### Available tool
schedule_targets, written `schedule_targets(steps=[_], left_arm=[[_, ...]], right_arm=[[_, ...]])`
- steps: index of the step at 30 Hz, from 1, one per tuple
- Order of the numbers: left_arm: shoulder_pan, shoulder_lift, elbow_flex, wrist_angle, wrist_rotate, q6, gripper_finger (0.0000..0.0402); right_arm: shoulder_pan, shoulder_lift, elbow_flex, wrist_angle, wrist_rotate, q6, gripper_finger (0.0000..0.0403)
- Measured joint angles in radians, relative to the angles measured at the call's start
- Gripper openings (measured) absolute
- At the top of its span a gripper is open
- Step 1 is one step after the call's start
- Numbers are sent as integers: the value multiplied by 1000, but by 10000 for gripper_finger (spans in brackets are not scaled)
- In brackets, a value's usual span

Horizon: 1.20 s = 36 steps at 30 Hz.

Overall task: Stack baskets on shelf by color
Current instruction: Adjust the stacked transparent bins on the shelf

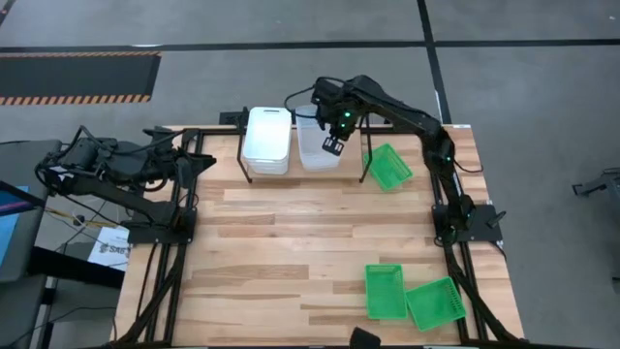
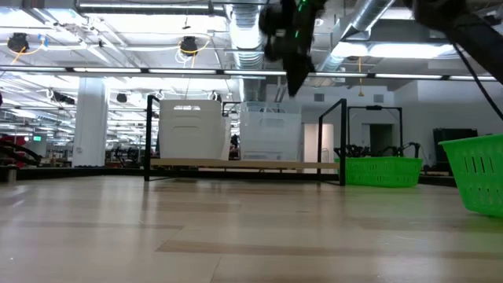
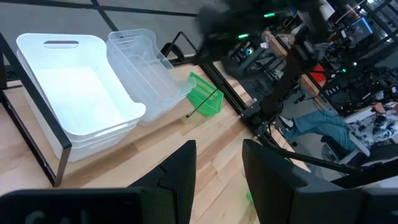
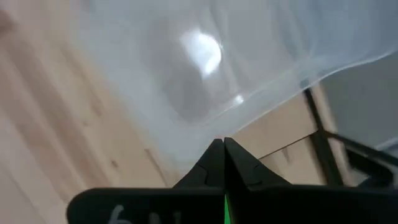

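Right tool [image 1: 334,145] closed, arm stretched out; left tool [image 3: 217,168] parted, arm folded back.

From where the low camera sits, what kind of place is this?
Probably a large open robotics lab or industrial workspace: exposed ceiling ducts, rows of strip lights, and a concrete floor with hazard striping off to one side of the wooden table.

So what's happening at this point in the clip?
Baskets are being sorted onto the shelf by color. White baskets and clear baskets already sit side by side on it. The right gripper, shut and empty, hangs over the clear ones. One green basket lies on the table at the shelf's right end, and two more green baskets wait at the near right of the table. The left gripper waits at the table's left edge, holding nothing.
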Motion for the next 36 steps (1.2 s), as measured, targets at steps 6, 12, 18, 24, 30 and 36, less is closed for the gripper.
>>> schedule_targets(steps=[6,12,18,24,30,36], left_arm=[[0,0,0,0,-23,7,119],[0,0,0,0,-34,24,119],[0,0,0,0,-55,19,119],[0,0,0,0,-55,18,119],[0,0,0,-2,-51,20,119],[0,0,0,-2,-52,34,119]], right_arm=[[33,-240,-91,10,-8,31,4],[112,-529,-550,340,9,105,5],[120,-561,-772,467,16,55,4],[96,-475,-792,493,16,-61,3],[61,-376,-793,495,16,-116,2],[66,-321,-790,552,15,-152,5]])
